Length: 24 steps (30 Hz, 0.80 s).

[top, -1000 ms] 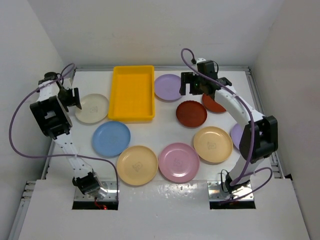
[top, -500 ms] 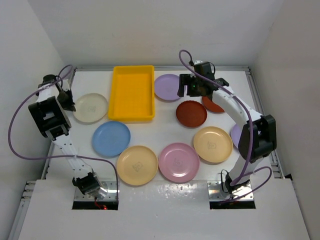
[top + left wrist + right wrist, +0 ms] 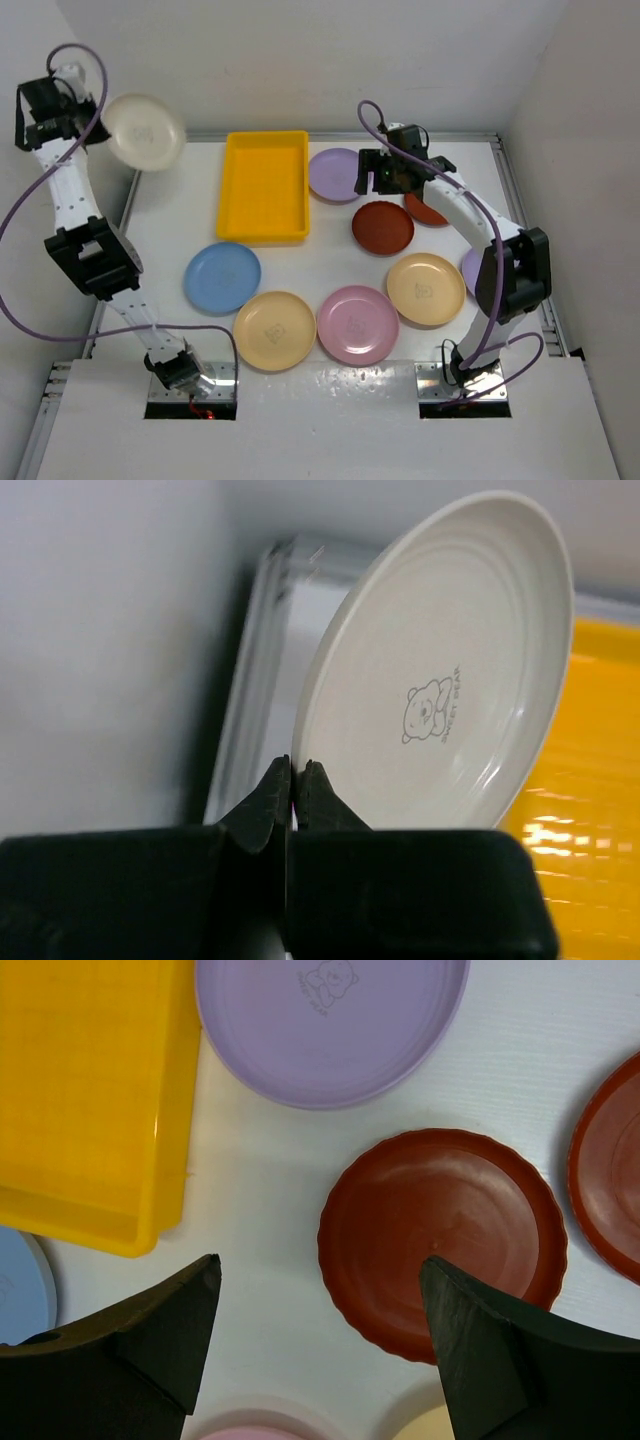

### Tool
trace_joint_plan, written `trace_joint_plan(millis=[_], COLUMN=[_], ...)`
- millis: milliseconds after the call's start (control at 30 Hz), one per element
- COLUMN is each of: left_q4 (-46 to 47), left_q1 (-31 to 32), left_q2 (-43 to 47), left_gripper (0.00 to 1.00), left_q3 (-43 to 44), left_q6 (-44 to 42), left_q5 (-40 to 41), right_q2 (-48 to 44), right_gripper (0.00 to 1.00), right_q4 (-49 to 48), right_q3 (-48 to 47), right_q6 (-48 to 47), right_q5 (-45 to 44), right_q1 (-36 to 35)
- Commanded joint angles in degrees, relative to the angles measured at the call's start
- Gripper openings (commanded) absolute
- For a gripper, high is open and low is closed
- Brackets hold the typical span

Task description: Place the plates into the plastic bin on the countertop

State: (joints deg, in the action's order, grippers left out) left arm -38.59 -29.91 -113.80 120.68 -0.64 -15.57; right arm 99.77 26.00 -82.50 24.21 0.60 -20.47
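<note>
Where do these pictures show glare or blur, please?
Left wrist view: glare spots on the yellow bin, left hand dark and soft, cream plate sharp. Top view: bright sheen at the near edge of the countertop. Right wrist view: dark red plate sharp, right hand nearly black.

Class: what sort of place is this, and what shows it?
Probably a robot test cell: two arms bolted to a walled-in white table, plastic plates and a yellow bin laid out.

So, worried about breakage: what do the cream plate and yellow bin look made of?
Cream plate: probably plastic or melamine, smooth satin surface, thin rim, printed bear. Yellow bin: looks like moulded plastic, glossy, rounded corners, glare on its floor.
</note>
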Motion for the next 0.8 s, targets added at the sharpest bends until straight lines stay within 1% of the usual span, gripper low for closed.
trace_joint_plan(millis=[0, 33, 67, 100, 133, 167, 200, 233, 267, 300, 333, 367, 400, 433, 467, 500, 567, 600, 633, 667, 700, 733, 767], left_q4=[4.49, 3.88, 3.87, 3.87, 3.87, 3.87, 3.87, 3.87, 3.87, 3.87, 3.87, 3.35, 3.34, 3.34, 3.34, 3.34, 3.34, 3.34, 3.34, 3.34, 3.34, 3.34, 3.34], left_q1=[8.96, 10.56, 12.32, 15.99, 17.85, 19.52, 22.15, 23.22, 24.1, 24.81, 26.12, 26.65, 27.18, 27.97, 27.98, 27.98, 27.98, 28.5, 28.5, 28.5, 28.5, 28.5, 28.5], left_q2=[5.26, 4.12, 3.5, 2.89, 2.27, 0.61, -0.36, -1.5, -2.73, -3.96, -6.24, -7.13, -7.84, -8.54, -10.02, -10.65, -12.23, -12.24, -12.85, -12.85, -13.46, -13.47, -13.47], left_gripper=[0.0, 0.0, 0.0, 0.0, 0.0, 0.0, 0.0, 0.0, 0.0, 0.0, 0.0, 0.0, 0.0, 0.0, 0.0, 0.0, 0.0, 0.0, 0.0, 0.0, 0.0, 0.0, 0.02], left_q3=[1.13, 1.13, -0.95, -1.93, -2.9, -4.04, -4.05, -4.05, -4.05, -2.83, -2.13, -1.6, -1.59, -1.59, -1.59, -1.59, -1.59, -2.11, -2.12, -2.81, -3.6, -3.61, -4.57], left_q6=[2.23, 2.92, 2.93, 2.93, 2.41, 2.4, 1.62, 1.61, 1.61, 1.61, 1.61, 1.61, 1.0, 1.0, 1.0, 1.0, 1.52, 1.52, 1.52, 1.52, 1.52, 1.52, 1.0], left_q5=[-7.0, -7.01, -7.01, -6.49, -4.23, -3.68, -3.68, -2.2, -2.18, -1.31, -1.3, -0.78, -0.25, 0.62, 1.41, 1.42, 0.9, 0.9, 0.9, 0.9, 0.9, 0.9, 0.37], right_q2=[1.04, 1.22, 1.57, 2.01, 2.36, 3.76, 4.29, 5.6, 7.18, 7.98, 10.16, 11.23, 15.24, 16.76, 18.17, 22.71, 25.38, 29.31, 30.39, 32.58, 34.6, 35.49, 37.15], right_gripper=[0.79, 0.79, 0.79, 0.79, 0.79, 0.79, 0.79, 0.77, 0.75, 0.71, 0.69, 0.67, 0.64, 0.62, 0.62, 0.6, 0.56, 0.53, 0.52, 0.5, 0.48, 0.44, 0.42], right_q4=[-2.35, -3.05, -4.02, -4.2, -4.64, -5.51, -6.04, -6.57, -8.32, -8.77, -9.82, -10.09, -10.26, -10.44, -10.36, -10.27, -10.26, -10.88, -11.06, -11.49, -11.84, -11.85, -11.5], right_q3=[-0.12, 0.14, 0.67, 0.67, 0.59, -0.63, -0.99, -1.61, -4.4, -5.47, -6.7, -10.97, -12.76, -15.99, -19.25, -22.24, -25.41, -27.26, -28.15, -30.5, -31.14, -31.75, -33.06], right_q6=[1.89, 2.24, 2.68, 4.69, 5.58, 6.46, 9.43, 10.33, 11.2, 12.69, 12.79, 13.06, 14.36, 14.38, 14.73, 15.16, 15.95, 16.57, 16.84, 17.45, 17.37, 17.45, 17.71], right_q5=[0.19, -0.42, -0.43, -1.82, -2.35, -2.36, -2.45, -1.92, -1.83, -1.83, -1.83, -2.09, -2.44, -2.45, -2.53, -2.88, -4.46, -5.51, -6.31, -8.75, -9.64, -10.7, -11.49], right_q1=[-0.01, -0.01, -0.01, 0.6, 0.69, 1.04, 2.18, 2.62, 2.98, 4.2, 4.64, 4.74, 5.87, 5.97, 6.49, 6.67, 7.54, 6.68, 6.67, 6.76, 6.67, 6.84, 7.11])
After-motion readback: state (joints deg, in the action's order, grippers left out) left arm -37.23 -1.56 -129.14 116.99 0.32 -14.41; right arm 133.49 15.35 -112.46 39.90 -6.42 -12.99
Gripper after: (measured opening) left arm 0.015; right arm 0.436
